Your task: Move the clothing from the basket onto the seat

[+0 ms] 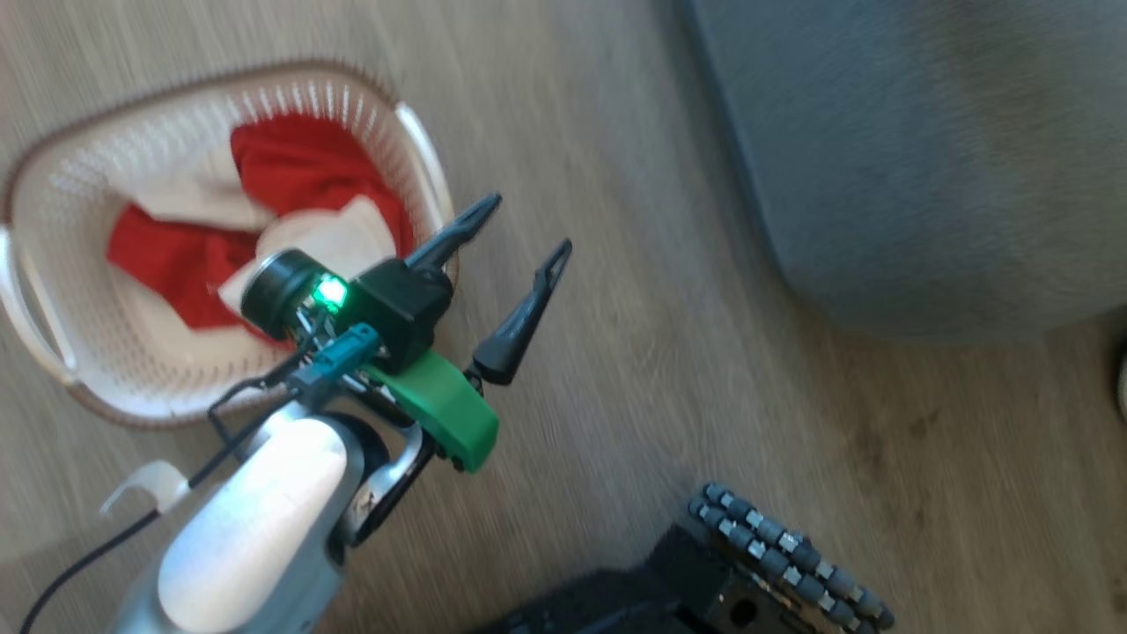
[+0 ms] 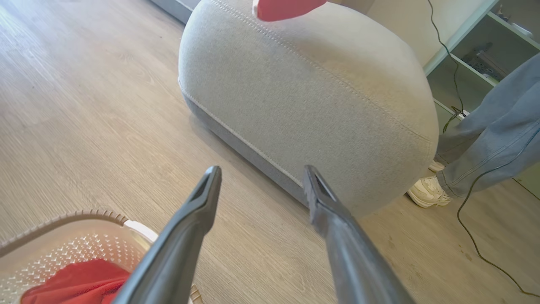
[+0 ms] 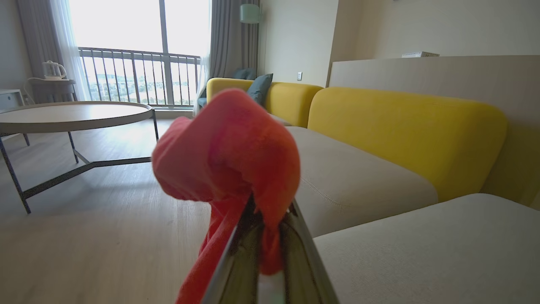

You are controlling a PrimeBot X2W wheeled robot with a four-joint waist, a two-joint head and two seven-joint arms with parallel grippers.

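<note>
one soft red fabric garment [image 3: 228, 143] sits clamped in the right hand [image 3: 272, 207] by the large grey upholstered seat [image 3: 358, 177], to be lowered and released next, while red-and-white clothing [image 1: 299, 163] fills the white perforated plastic basket [image 1: 53, 194], upper left, beside the wide-open, empty left hand [image 1: 528, 222].

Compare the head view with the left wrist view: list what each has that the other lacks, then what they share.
Head view: the robot's dark base, the left arm's pale forearm. Left wrist view: a person's jeans leg and white shoe, a shelf. Shared: the basket, the red clothing in it, the grey seat, the wooden floor, and the left gripper with fingers apart.
</note>
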